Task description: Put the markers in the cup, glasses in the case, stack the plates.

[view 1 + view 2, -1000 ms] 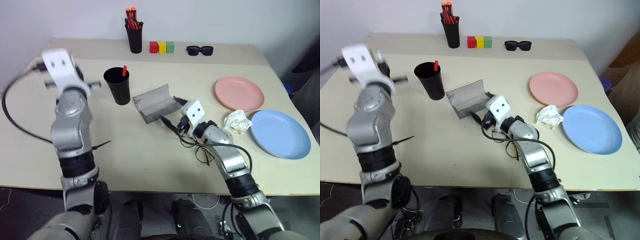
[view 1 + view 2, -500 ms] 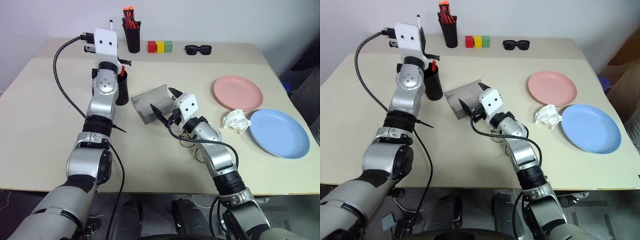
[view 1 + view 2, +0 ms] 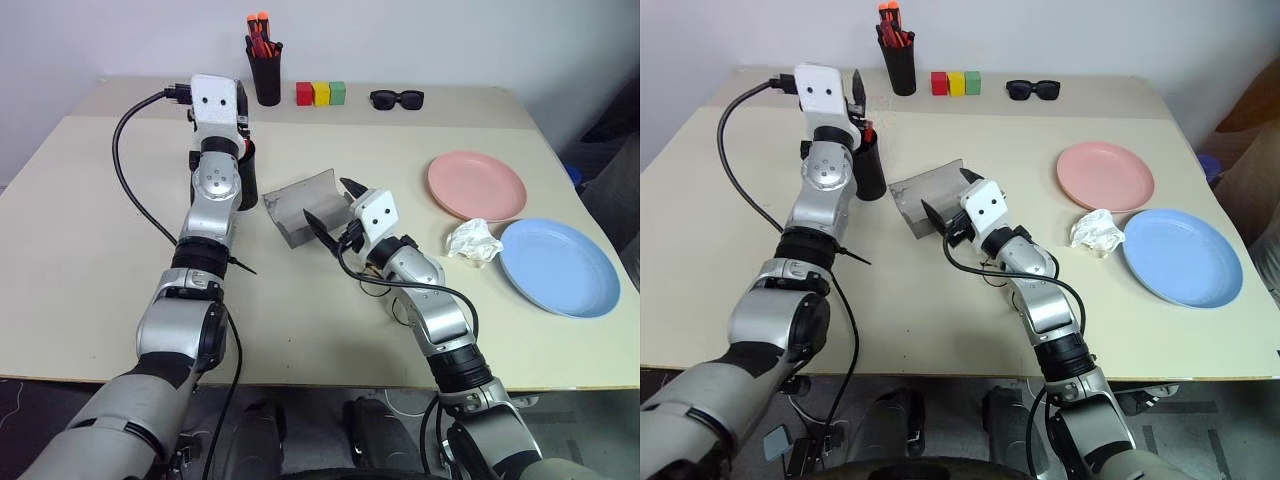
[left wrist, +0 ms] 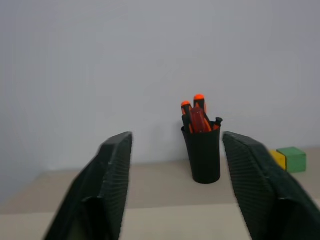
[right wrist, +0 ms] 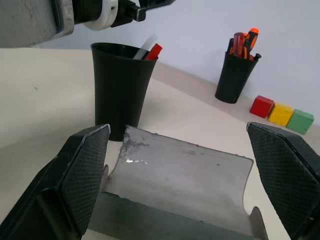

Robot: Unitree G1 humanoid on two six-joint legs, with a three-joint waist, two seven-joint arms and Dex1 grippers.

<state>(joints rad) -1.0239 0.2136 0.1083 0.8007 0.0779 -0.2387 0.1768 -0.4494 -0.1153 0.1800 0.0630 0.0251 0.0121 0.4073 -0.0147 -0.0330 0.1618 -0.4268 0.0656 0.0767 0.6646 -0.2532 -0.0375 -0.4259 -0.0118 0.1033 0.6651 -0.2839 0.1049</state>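
The cup [image 5: 120,87], matte black and tapered, stands at upper left of centre in the head views and holds two markers: a red tip [image 5: 153,51] and a paler one [image 5: 144,49] lean above its rim. The left gripper [image 3: 857,88] hovers just over the cup, fingers [image 4: 107,185] apart and grasping nothing. Beside the cup lies the open case [image 3: 306,205], a grey half-cylinder shell with a scuffed inner face, nothing visible inside it. The right gripper [image 3: 333,205] sits at the case's near edge, jaws spread wide and released, the shell between its ribbed fingers [image 5: 82,172]. The glasses [image 3: 405,305] lie partly hidden under the right forearm, near centre. At right, the pink plate [image 3: 477,186] and blue plate [image 3: 560,267] rest apart, unstacked, with a crumpled white wad [image 3: 473,242] between them. Along the far edge stand a pen holder [image 3: 267,70] with orange-capped pens, three coloured blocks [image 3: 321,94], and sunglasses [image 3: 398,98].
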